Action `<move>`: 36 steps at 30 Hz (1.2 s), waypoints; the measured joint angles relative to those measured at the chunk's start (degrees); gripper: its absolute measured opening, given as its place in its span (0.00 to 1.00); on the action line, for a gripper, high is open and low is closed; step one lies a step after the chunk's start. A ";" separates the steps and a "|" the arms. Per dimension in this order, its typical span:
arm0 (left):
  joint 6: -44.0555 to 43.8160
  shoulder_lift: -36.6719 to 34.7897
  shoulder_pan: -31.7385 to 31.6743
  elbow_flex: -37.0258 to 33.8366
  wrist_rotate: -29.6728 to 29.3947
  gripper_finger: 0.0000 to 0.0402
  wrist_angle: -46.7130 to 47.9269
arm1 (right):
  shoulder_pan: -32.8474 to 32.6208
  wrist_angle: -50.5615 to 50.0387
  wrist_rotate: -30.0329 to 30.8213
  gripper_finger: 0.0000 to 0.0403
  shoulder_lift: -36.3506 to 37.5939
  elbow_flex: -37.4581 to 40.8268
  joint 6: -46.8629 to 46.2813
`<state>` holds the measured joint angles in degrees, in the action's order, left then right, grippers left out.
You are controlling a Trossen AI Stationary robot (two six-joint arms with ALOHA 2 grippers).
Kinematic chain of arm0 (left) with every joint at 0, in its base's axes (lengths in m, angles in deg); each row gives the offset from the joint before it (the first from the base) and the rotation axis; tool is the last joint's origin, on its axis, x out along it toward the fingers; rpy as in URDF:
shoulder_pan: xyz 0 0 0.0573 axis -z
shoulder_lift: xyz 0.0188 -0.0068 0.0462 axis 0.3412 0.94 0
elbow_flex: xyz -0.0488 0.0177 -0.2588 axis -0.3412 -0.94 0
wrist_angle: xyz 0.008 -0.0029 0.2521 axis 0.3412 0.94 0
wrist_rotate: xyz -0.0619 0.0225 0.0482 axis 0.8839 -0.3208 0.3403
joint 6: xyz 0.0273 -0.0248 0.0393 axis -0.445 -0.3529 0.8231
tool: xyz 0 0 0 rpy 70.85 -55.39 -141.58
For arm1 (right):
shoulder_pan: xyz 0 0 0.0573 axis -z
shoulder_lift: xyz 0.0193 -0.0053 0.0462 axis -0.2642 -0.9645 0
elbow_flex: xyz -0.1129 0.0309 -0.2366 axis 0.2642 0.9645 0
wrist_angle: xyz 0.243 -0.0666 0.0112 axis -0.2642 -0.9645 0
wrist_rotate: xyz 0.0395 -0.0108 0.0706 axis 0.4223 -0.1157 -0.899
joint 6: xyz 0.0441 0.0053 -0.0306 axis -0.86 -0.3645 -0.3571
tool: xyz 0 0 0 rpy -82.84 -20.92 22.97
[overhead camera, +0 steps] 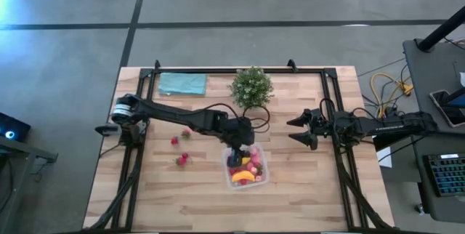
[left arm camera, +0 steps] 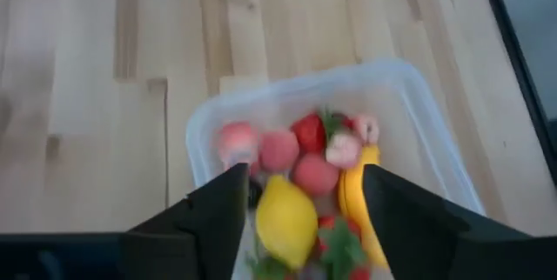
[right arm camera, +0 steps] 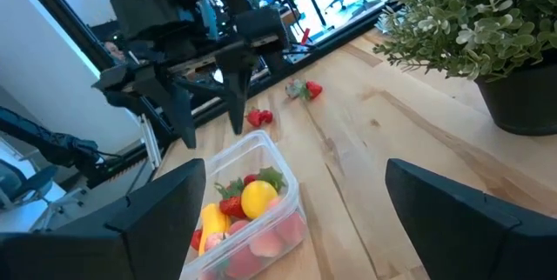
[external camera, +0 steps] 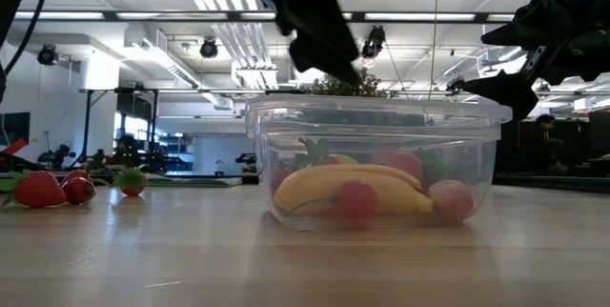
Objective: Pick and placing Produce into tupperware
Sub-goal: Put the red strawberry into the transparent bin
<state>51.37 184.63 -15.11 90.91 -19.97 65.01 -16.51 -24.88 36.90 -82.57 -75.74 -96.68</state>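
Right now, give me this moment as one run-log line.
left gripper: open, empty, above tupperware | right gripper: open, waiting beside | lemon, banana in tupperware | strawberries on table

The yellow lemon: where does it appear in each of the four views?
High view: a small yellow patch above the banana in the tupperware.
Low view: not distinguishable; the banana fills the front.
Left wrist view: lemon low in the picture, between the left end effector's fingers.
Right wrist view: lemon in the tupperware's middle.
Shared landmark: the tupperware.
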 joint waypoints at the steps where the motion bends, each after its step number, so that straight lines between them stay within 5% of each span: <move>1: 0.45 -0.65 -0.07 0.02 -0.06 0.55 1.88 | 0.00 0.02 0.00 0.87 0.00 0.00 0.00; 4: 1.98 -3.69 -0.29 0.09 -2.34 0.60 12.92 | 0.00 0.00 0.00 0.87 0.00 0.00 0.00; 8: 2.79 -8.79 -0.35 -1.23 -12.92 0.61 31.17 | 0.00 0.00 0.00 0.86 0.00 0.00 0.00; 11: -4.96 -12.46 -1.09 -3.98 -20.62 0.61 39.81 | 0.00 -0.03 0.02 0.86 -0.02 0.00 0.00; 13: -12.46 -14.87 -2.96 -6.38 -20.54 0.61 42.85 | 0.00 -0.03 0.00 0.86 0.02 0.00 0.00; 21: -32.30 -22.40 -10.94 -23.09 -12.29 0.61 37.88 | -0.01 -0.03 0.00 0.86 0.05 0.00 0.00; 28: -35.50 -24.89 -11.10 -34.28 -8.52 0.61 28.46 | 0.00 -0.02 0.00 0.85 0.00 0.00 0.00; 36: -35.50 -22.12 -11.17 -37.46 -10.42 0.61 25.74 | -0.02 0.00 0.00 0.87 0.00 0.00 0.00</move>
<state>15.87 162.51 -26.28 53.44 -30.39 90.75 -16.53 -24.88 36.90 -82.57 -75.74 -96.68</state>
